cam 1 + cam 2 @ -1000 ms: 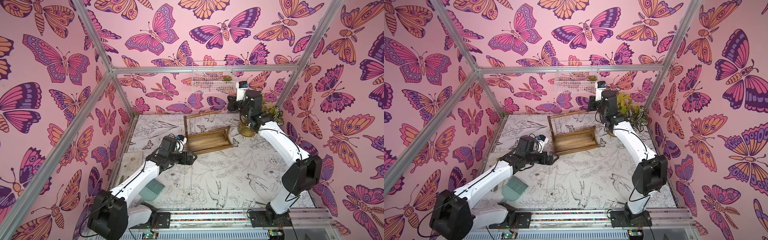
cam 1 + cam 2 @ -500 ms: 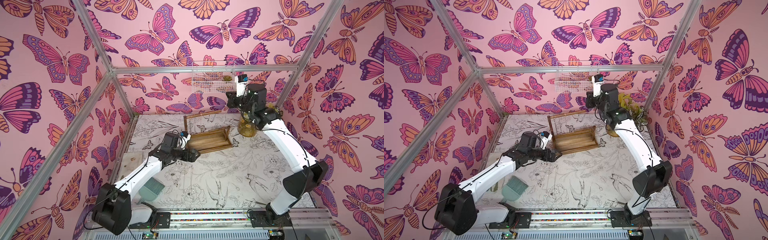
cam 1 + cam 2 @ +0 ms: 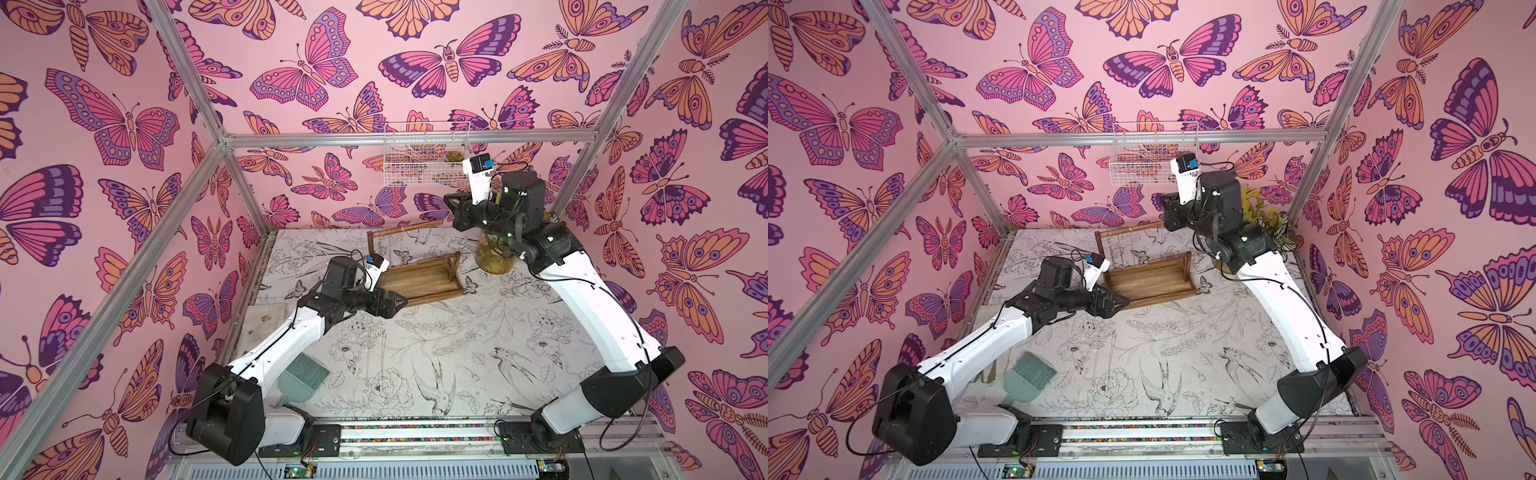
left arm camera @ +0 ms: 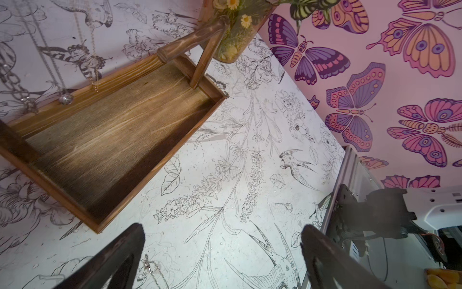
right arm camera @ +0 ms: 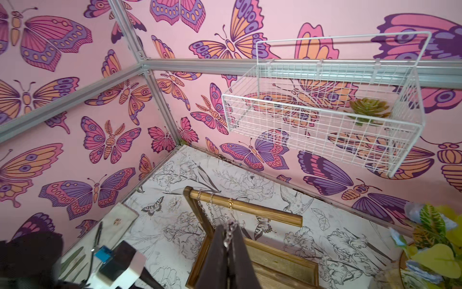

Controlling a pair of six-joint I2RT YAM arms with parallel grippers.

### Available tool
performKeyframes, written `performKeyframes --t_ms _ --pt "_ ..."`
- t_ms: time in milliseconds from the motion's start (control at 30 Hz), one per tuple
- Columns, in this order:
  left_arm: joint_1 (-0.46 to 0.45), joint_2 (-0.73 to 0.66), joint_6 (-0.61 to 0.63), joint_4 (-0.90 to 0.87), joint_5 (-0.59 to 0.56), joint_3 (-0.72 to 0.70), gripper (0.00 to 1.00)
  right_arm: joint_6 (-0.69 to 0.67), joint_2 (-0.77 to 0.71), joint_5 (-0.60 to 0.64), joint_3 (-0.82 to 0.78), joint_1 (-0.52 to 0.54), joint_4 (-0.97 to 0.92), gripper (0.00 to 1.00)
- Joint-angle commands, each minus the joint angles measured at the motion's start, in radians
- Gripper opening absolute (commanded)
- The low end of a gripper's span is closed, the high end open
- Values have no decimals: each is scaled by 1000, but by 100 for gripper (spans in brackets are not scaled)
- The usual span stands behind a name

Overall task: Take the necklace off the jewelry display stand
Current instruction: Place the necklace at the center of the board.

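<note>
Above the rear crossbar [image 5: 270, 212] of the jewelry display stand [image 3: 415, 279], the right gripper [image 5: 228, 226] has its jaws closed on a link of the silver necklace [image 5: 232, 231], as the right wrist view shows. The rest of this chain runs back toward the bar, where other chains hang near the post side, and I cannot tell for sure if its loop is on the wood or already off. The bar has its long axis across the stand, from the post on the left arm's side to an end on the right arm's side, and this end seems to have no post under it. So I judge that the coming move depends on this axis: the held loop must travel along the bar toward the right arm's end, or up and away, not across the wood. The left gripper [image 4: 222, 226] is well above the table, over the area of the front left corner of the tray base, with jaws wide open and empty, well apart from the chains. The right arm is clearly the nearer one.
</note>
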Motion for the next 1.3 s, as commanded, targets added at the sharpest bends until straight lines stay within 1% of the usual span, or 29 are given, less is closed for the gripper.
performKeyframes --t_ms 0,67,167,367,533,700,933,1000,1100,1267 --pt "-4 5 44 73 97 13 99 1 -55 -47 -11 26 -40 2" --pt "-8 0 71 92 121 7 99 9 -73 -59 -29 43 -50 2" --pt "-21 -8 113 116 113 -3 98 17 -96 -68 -54 67 -60 2" --pt "-69 -15 210 134 12 2 96 45 -149 -73 -111 103 -63 2" --pt "-106 -22 260 169 -17 6 95 49 -181 -105 -135 136 -83 2" --pt "-145 -35 285 174 -36 10 91 71 -214 -131 -170 156 -74 2" --pt "-160 -46 302 232 -79 19 88 72 -238 -141 -184 172 -84 2" --pt "-163 -38 296 250 -66 30 86 72 -243 -144 -181 177 -90 2" --pt "-175 -25 286 265 -13 53 82 73 -252 -145 -173 182 -99 2" --pt "-217 -18 284 278 57 76 81 74 -271 -141 -162 190 -115 2"
